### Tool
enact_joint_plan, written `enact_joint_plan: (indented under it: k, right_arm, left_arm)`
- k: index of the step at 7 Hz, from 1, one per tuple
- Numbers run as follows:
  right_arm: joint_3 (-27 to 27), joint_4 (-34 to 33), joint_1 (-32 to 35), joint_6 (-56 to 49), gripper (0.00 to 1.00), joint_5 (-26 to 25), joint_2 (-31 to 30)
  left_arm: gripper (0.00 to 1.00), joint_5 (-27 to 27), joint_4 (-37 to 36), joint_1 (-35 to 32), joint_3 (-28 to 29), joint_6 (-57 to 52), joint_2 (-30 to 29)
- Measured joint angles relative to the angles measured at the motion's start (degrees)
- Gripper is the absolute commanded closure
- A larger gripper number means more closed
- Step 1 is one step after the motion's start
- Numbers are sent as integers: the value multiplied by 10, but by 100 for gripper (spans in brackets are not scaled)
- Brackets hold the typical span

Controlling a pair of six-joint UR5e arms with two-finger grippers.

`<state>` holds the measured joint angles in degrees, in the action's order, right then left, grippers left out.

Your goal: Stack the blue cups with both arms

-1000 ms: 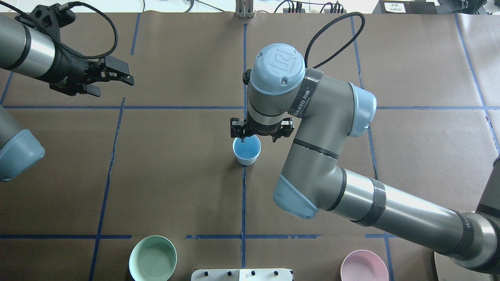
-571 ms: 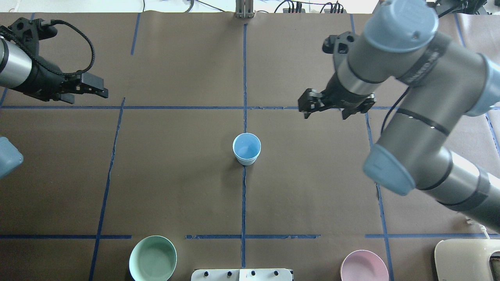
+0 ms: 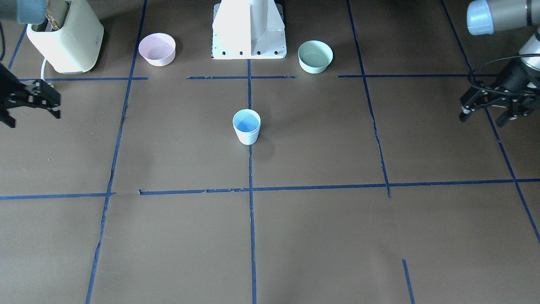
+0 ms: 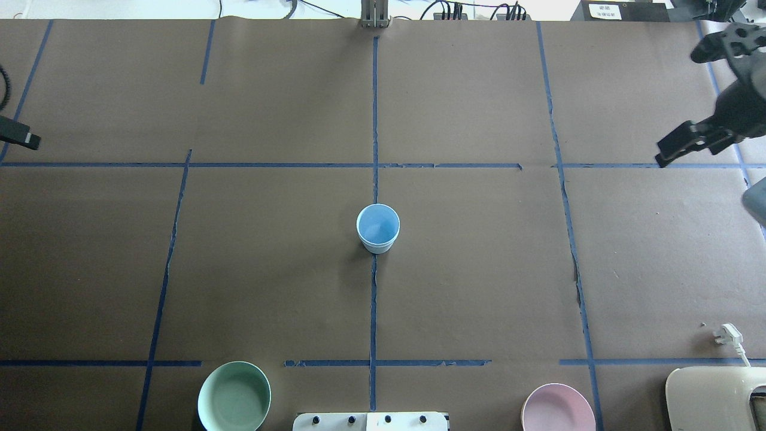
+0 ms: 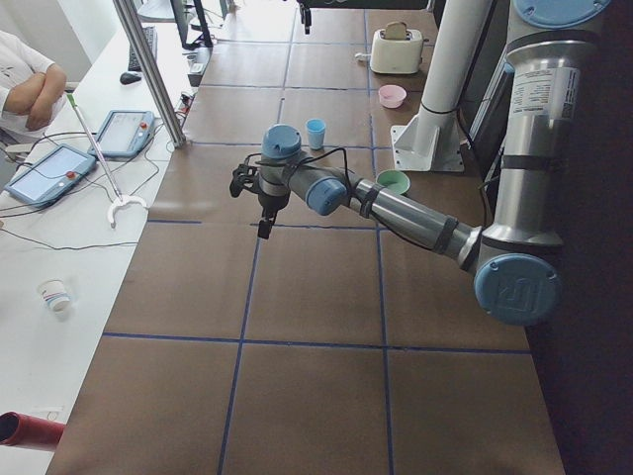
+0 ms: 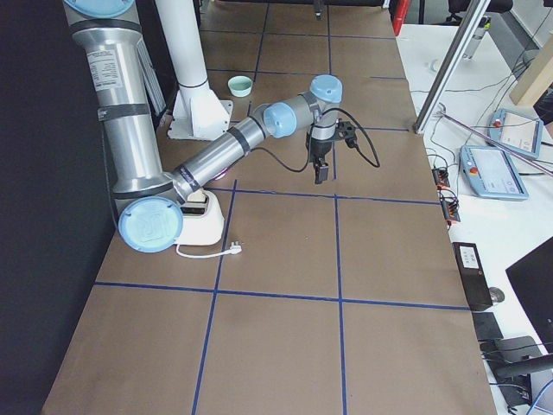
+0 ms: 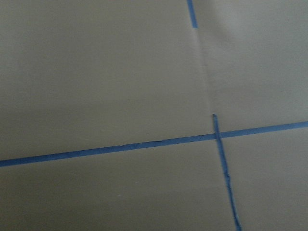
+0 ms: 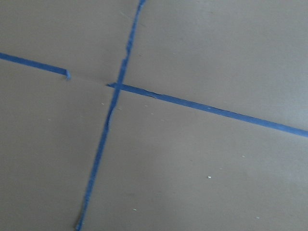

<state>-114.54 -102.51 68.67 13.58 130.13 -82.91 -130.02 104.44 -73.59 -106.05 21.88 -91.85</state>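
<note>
**Both arms pull back from the finished stack**

The pale sky-blue tapered plastic tumblers (image 4: 377, 228) stand upright at the centre of the brown paper-covered table (image 4: 269, 281). They show as one cup shape, so the nesting looks done. The black two-finger right gripper (image 3: 33, 115), over the rim a second ago, has swung out to the right, still over the table, claw spread and empty. The left gripper (image 3: 483, 120) has also drawn back, spread and empty. The mint-green bowl (image 4: 234, 396) and pink bowl (image 4: 558, 408) sit apart.

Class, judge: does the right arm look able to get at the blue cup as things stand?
Probably yes: the blue cup stands alone, upright, with nothing lying between it and the open right gripper.
</note>
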Motion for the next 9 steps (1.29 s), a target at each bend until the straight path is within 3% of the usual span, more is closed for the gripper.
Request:
enact_joint_plan:
  k: [2, 4, 7, 9]
  right_arm:
    - [65, 1, 109, -157, 0, 56, -44]
    - [120, 1, 172, -228, 0, 73, -54]
    - [161, 15, 191, -249, 0, 73, -63]
    - [186, 71, 192, -249, 0, 66, -72]
  left_arm:
    - [0, -30, -50, -111, 77, -221, -2]
    - [0, -36, -169, -163, 91, -335, -23]
    - [0, -81, -318, -200, 84, -351, -43]
    - [0, -82, -305, -205, 85, -344, -5]
